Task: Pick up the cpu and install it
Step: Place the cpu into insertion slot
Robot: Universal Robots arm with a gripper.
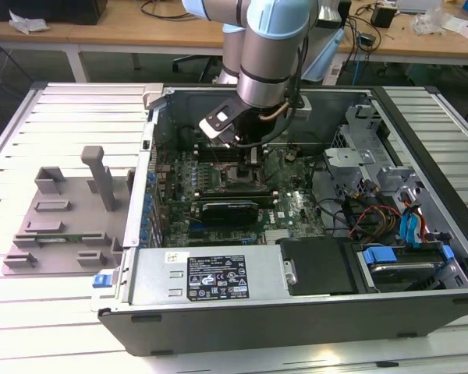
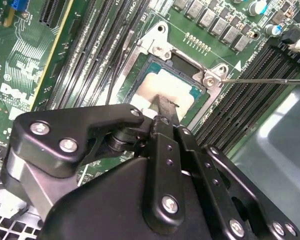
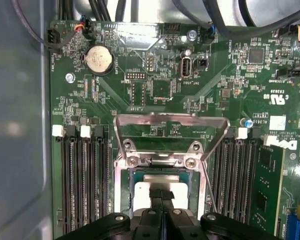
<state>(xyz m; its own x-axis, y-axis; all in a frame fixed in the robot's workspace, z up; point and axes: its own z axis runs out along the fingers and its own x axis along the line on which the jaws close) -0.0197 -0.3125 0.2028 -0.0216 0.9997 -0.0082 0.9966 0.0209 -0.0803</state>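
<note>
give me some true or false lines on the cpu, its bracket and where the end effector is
1. The cpu lies in the socket. True.
2. The bracket is shut over the cpu. False: it is swung open, off the cpu.
3. The end effector hangs over the grey tray. False: it is inside the case, its tips at the cpu's top.
4. A coin battery sits on the board. True.
</note>
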